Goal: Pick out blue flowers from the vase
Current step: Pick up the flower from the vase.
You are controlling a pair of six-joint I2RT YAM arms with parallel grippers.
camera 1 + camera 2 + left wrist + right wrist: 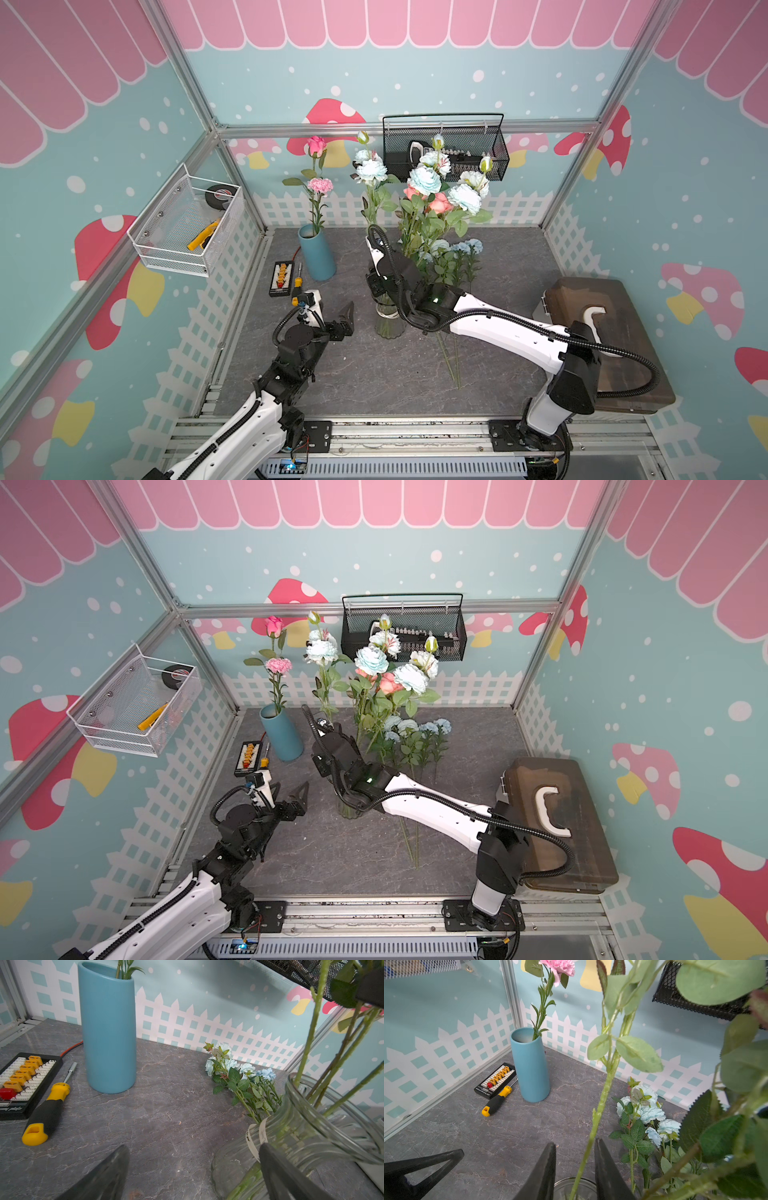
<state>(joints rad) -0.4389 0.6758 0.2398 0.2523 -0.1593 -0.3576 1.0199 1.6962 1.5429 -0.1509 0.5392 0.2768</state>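
A ribbed glass vase (390, 328) (234, 1163) holds blue flowers (424, 180) (371, 659) mixed with salmon roses (440, 203). More blue flowers (457, 248) (245, 1068) (650, 1113) lie on the table behind it. My right gripper (575, 1147) hovers just over the vase rim (564, 1183). Its jaws stand narrowly apart on either side of one green stem (600, 1109), with a gap on both sides. That stem's bloom is out of the right wrist view. My left gripper (347, 320) (194, 1147) is wide open, low beside the vase on its left, holding nothing.
A teal vase (316, 253) with a pink carnation (320, 185) and pink rose stands back left. Beside it lie a screwdriver (297, 284) and a connector board (281, 277). A brown case (602, 332) sits at the right. A black basket (444, 149) and white basket (187, 220) hang on the walls.
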